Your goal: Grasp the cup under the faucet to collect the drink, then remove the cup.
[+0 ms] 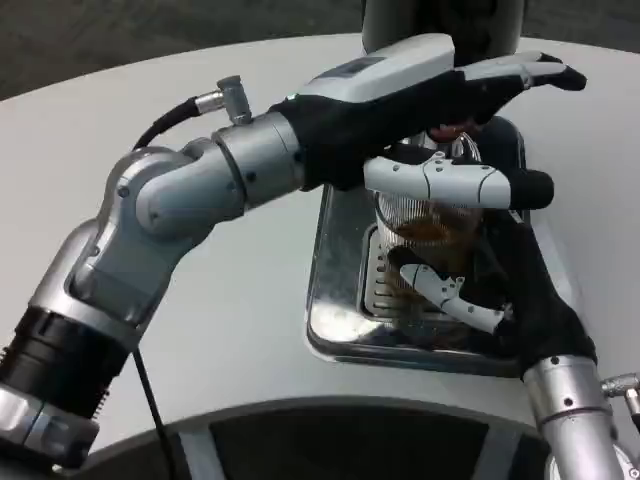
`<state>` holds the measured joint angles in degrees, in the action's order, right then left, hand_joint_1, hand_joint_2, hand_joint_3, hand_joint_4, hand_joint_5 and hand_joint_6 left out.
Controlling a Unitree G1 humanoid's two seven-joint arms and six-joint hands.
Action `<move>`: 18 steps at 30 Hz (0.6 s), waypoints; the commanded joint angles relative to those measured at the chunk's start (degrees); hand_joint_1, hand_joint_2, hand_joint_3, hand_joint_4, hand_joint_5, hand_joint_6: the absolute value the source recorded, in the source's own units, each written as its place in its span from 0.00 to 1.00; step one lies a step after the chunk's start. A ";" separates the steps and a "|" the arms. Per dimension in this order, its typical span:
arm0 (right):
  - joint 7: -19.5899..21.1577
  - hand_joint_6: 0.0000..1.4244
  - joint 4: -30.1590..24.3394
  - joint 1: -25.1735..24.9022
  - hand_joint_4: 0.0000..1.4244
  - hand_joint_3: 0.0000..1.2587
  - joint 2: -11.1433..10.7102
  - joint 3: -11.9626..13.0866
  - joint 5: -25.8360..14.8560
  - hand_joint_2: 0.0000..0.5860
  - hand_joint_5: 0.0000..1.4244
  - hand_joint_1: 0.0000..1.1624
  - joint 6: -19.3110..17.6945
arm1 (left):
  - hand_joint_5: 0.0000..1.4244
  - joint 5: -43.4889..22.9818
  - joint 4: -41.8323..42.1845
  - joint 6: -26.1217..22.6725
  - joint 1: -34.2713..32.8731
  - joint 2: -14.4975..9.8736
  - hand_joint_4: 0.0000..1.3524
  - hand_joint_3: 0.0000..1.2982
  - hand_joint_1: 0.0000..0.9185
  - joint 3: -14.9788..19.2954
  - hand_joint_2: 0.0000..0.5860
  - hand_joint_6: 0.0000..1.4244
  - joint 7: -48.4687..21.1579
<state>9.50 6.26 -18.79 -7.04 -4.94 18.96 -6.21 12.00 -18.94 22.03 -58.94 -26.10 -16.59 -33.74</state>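
Tabletop: white round tabletop (250, 300), carrying the dispenser's polished steel drip tray (335, 310) right of centre.
Left hand: left hand (440, 85) reaches across from the left, fingers stretched out flat and close together, laid over the dispenser's tap area; it grips nothing I can make out.
Cup: clear ribbed plastic cup (425, 225) is held upright above the tray grille beneath the grey dispenser body (440, 20), amber drink partly filling it.
Right hand: right hand (470, 260) wraps the cup from the right, fingers curled round its wall.
Step, as judged: collecting, near done.
Next move: release the tap, then lift the cup level and draw it clear of the tray.
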 commanded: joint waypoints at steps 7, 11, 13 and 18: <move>0.52 0.21 0.90 0.76 0.18 0.14 0.83 -0.83 -0.04 0.41 0.22 0.65 -0.80 | 0.07 0.89 -1.99 -1.35 3.78 -1.52 0.01 0.07 0.00 0.66 0.15 0.10 -1.14; 0.73 0.22 0.82 0.82 0.19 0.16 0.76 -0.72 -0.23 0.42 0.23 0.65 -1.14 | 0.07 0.47 -2.14 -1.04 3.87 -1.17 0.01 0.07 0.00 1.56 0.15 0.10 -0.67; 0.82 0.23 0.66 0.90 0.19 0.16 0.69 -0.65 -0.28 0.41 0.23 0.65 -1.27 | 0.07 0.19 -2.18 -0.92 3.88 -0.91 0.01 0.06 0.00 2.03 0.15 0.10 -0.41; 0.84 0.24 0.26 1.13 0.21 0.18 0.57 -0.50 -0.38 0.42 0.24 0.65 -1.29 | 0.07 -1.04 -2.14 -0.94 3.93 -0.47 0.01 0.06 0.00 2.76 0.14 0.11 -0.13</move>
<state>10.40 6.38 -18.78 -6.95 -5.13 18.74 -6.86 10.06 -19.26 22.55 -57.68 -25.91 -14.19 -33.23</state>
